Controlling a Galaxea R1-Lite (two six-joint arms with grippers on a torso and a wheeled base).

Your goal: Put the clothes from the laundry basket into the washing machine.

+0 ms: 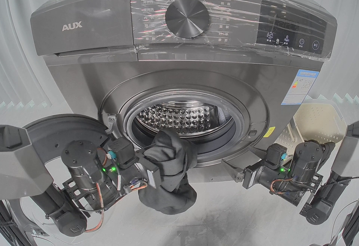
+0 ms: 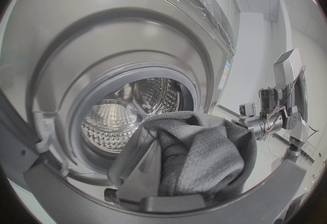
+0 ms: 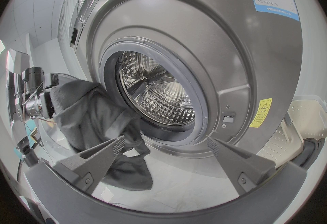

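Left of the mouth of the washing machine [image 1: 209, 75], the round door [image 1: 63, 132] stands swung wide open. At the mouth's lower rim, the left gripper [image 1: 153, 157] has its jaws clamped on a dark grey garment [image 1: 174, 168]. The top of the cloth is bunched against the rim, at the edge of the drum [image 1: 175, 118], and the rest hangs outside the machine toward the floor [image 1: 224, 217]. Right of the mouth and lower down, the right gripper [image 1: 239, 164] sits with jaws spread wide, nothing between them. Furthest right, close by the machine's right side, stands a cream laundry basket [image 1: 321, 119], with some dark cloth [image 3: 311, 148] showing in it.
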